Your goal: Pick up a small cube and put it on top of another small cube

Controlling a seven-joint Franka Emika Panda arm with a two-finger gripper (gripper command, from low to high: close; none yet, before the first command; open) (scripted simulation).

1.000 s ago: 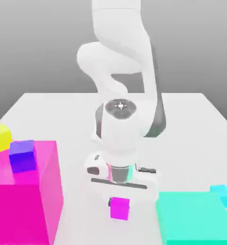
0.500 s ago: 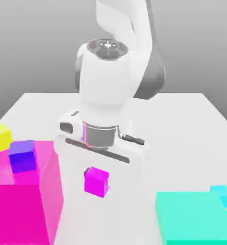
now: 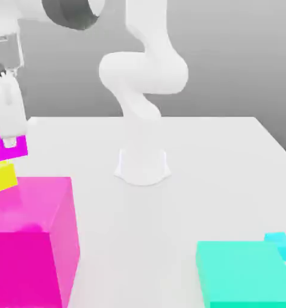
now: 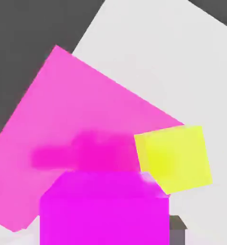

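At the exterior view's left edge, the gripper pinches the small magenta cube in the air just above the yellow cube on the big pink block.

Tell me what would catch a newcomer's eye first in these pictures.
Probably the big pink block in the near corner at the exterior view's left, with the gripper above its far edge, shut on the small magenta cube. That cube hangs just above the small yellow cube, not yet resting on it. At the exterior view's right lies a flat teal block with a small cyan cube behind it.
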